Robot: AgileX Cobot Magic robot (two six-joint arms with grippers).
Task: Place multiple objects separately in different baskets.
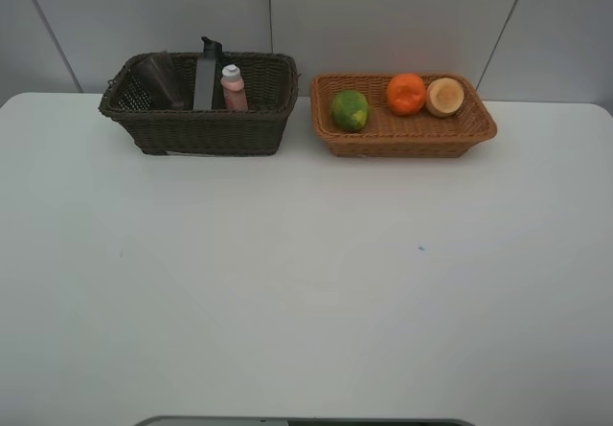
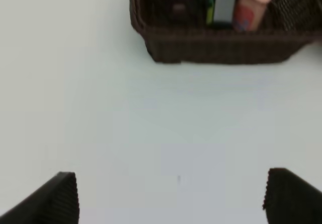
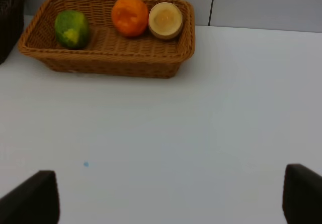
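The dark brown basket stands at the back left. In it are the translucent cup, the black pump bottle and the small pink bottle. To its right, the orange-tan basket holds the green-yellow fruit, the orange and the peach-like fruit. Neither arm shows in the exterior high view. My left gripper is open over bare table, well short of the dark basket. My right gripper is open and empty, short of the tan basket.
The white table runs from the baskets to the near edge. A small blue speck marks it right of centre. A white panelled wall stands close behind both baskets.
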